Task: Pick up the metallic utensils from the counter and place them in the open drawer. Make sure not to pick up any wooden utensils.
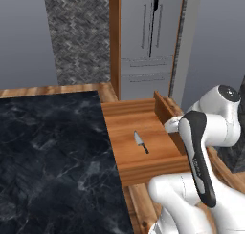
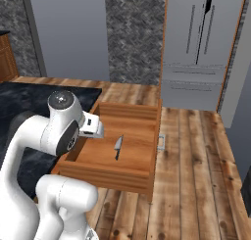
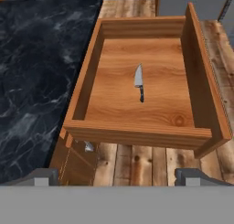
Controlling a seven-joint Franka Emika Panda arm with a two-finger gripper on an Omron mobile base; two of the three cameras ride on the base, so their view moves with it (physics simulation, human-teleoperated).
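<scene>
Hand (image 3: 117, 176) open above knife (image 3: 139, 81)

Knives: one, silver blade with dark handle (image 3: 139, 82), lying on the drawer floor
Open drawers: one, light wood (image 3: 196, 77)
Counters: one, black marble (image 3: 36, 67)
Refrigerators: one, grey with two upper doors (image 2: 196, 48)
Robot arms: one, white (image 1: 210, 132)

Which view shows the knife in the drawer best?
The hand view: the knife lies unobstructed and largest, mid-floor of the open drawer, blade and dark handle distinct. Both base views show it smaller, at a slant, on the drawer floor beside the arm.
</scene>
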